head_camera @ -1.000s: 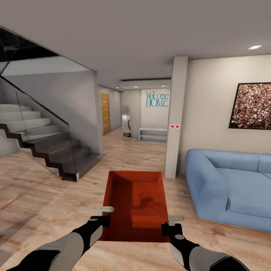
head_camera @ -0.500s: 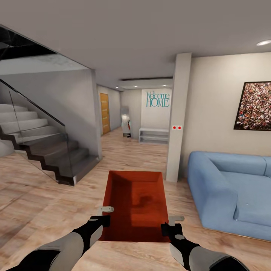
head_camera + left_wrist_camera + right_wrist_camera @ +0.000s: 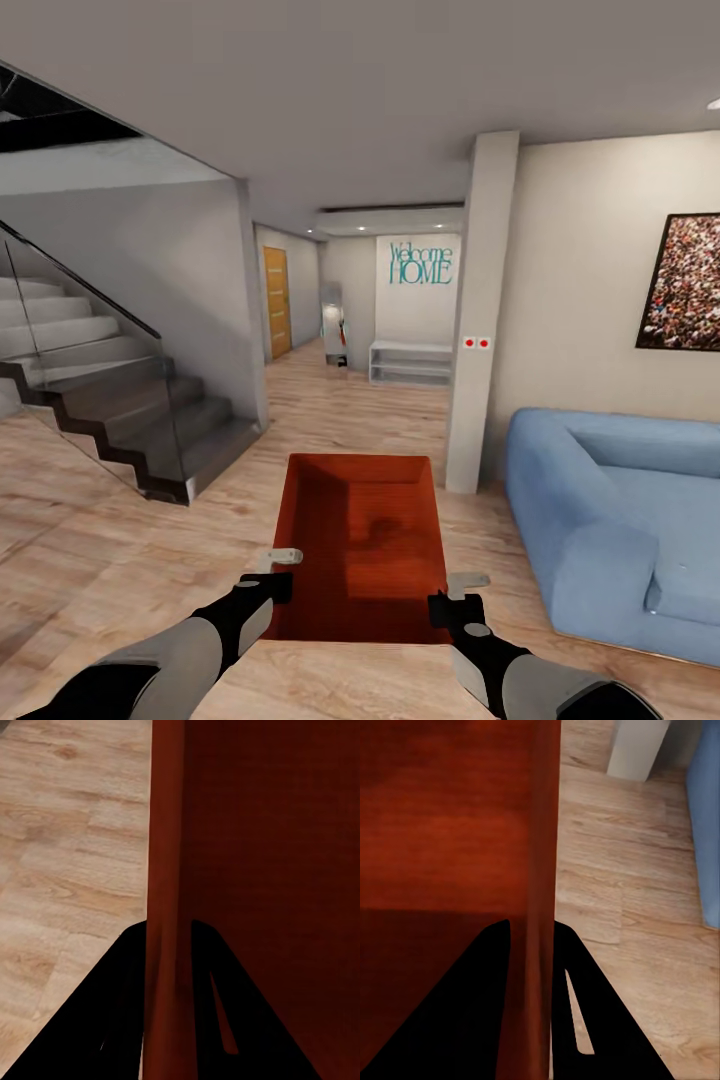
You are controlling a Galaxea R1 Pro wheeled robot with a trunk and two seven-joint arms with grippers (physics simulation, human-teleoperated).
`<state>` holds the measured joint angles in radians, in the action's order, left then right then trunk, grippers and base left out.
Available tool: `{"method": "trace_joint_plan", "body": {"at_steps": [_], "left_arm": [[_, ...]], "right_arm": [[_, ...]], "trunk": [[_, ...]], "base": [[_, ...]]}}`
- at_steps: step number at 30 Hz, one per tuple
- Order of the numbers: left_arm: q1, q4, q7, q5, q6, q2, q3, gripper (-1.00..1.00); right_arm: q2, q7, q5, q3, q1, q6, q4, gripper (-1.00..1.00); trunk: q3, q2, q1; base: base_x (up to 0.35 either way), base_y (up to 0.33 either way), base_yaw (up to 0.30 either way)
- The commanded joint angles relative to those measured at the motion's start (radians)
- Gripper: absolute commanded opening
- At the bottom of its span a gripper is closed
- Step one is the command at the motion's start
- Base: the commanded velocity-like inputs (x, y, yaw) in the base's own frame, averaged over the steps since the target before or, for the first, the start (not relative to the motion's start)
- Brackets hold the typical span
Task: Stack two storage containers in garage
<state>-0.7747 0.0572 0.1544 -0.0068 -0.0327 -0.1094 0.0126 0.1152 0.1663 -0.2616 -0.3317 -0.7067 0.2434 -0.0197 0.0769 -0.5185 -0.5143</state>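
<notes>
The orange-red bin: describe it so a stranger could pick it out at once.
In the head view, start at the blue sofa on the right and the stairs on the left. Between them, low in the middle, the bin hangs over the wood floor, one long wall pinched by the left gripper and the other by the right gripper. It is the one orange-red, open-topped box.

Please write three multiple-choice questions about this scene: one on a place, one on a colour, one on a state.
1. Where is the sofa relative to the bin?
A. robot's right
B. robot's left
C. behind the staircase

2. What colour is the bin?
A. green
B. orange-red
C. white

3. How is the bin held?
A. lying on the sofa
B. by one pincer
C. by both pincers

Answers: 1 A, the sofa is right of the bin. 2 B, its walls are orange-red. 3 C, the left pincer and right pincer each clamp a side wall.
</notes>
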Motion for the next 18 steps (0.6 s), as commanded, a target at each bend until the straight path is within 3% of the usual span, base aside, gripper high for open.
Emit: {"method": "trace_joint_plan", "body": {"at_steps": [1,18], "left_arm": [[0.000,-0.002,0.011,-0.001,-0.004,0.051,0.046,-1.00],[0.000,-0.002,0.011,-0.001,-0.004,0.052,0.046,-1.00]], "right_arm": [[-0.003,0.007,-0.018,0.005,-0.001,0.097,0.000,-1.00],[-0.005,0.007,-0.016,0.005,-0.001,0.097,0.000,-1.00]], "trunk": [[0.000,-0.001,-0.001],[0.000,-0.001,-0.001]], "base": [[0.322,0.000,0.000],[0.322,0.000,0.000]]}}
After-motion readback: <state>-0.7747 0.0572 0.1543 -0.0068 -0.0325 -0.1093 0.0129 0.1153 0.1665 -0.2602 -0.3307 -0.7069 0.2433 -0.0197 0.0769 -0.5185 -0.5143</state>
